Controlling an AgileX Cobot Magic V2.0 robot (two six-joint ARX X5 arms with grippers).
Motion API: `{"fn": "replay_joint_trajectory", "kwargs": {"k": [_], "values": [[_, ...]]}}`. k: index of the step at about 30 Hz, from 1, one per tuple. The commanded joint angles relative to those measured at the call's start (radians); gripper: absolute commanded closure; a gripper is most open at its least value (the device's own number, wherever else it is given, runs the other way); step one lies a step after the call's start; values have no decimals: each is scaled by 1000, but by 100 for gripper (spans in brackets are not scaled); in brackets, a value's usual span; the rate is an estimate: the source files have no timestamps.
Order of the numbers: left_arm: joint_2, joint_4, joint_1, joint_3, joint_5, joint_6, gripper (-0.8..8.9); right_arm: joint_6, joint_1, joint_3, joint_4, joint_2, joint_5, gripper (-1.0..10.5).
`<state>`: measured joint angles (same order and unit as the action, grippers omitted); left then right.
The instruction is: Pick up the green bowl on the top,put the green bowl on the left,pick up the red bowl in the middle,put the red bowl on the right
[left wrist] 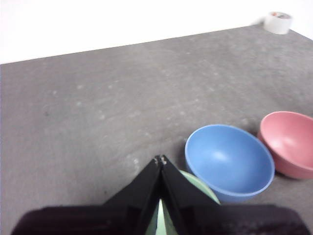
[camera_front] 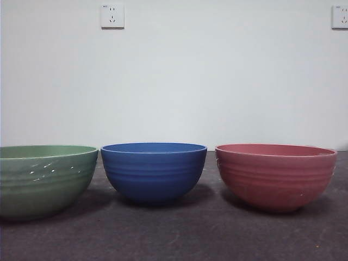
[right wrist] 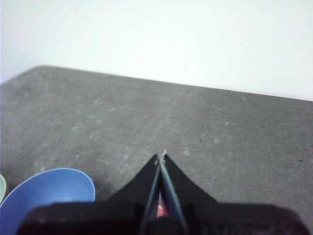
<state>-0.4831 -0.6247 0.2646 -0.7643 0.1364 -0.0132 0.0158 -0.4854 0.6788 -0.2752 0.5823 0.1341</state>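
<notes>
Plain white wall (camera_front: 217,81) behind, with two white power sockets high up, one (camera_front: 112,16) toward the left, one (camera_front: 340,17) at the right edge. Dark grey speckled worktop (camera_front: 174,234). Even light, soft shadows.

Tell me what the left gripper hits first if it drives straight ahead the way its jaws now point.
Probably nothing: beyond the shut left gripper lies bare table; the blue bowl sits off to one side.

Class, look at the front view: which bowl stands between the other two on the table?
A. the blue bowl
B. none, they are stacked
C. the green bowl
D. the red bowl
A: the blue bowl stands apart in the middle, with the green bowl on one side and the red bowl on the other.
</notes>
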Motion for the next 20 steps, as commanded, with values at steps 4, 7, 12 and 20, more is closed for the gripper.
{"fn": "replay_joint_trajectory", "kwargs": {"k": [4,7,12,20], "values": [[124,1,-2,141,-11,-23,817,51,1,-122,69,-93,4,943],[122,-42,-2,141,-8,-19,817,80,1,-122,65,-93,3,943],[122,-77,-2,141,-4,-19,817,80,0,-121,57,-92,4,943],[124,-80,-2,142,-4,-19,817,80,0,-121,57,-92,3,943]]}}
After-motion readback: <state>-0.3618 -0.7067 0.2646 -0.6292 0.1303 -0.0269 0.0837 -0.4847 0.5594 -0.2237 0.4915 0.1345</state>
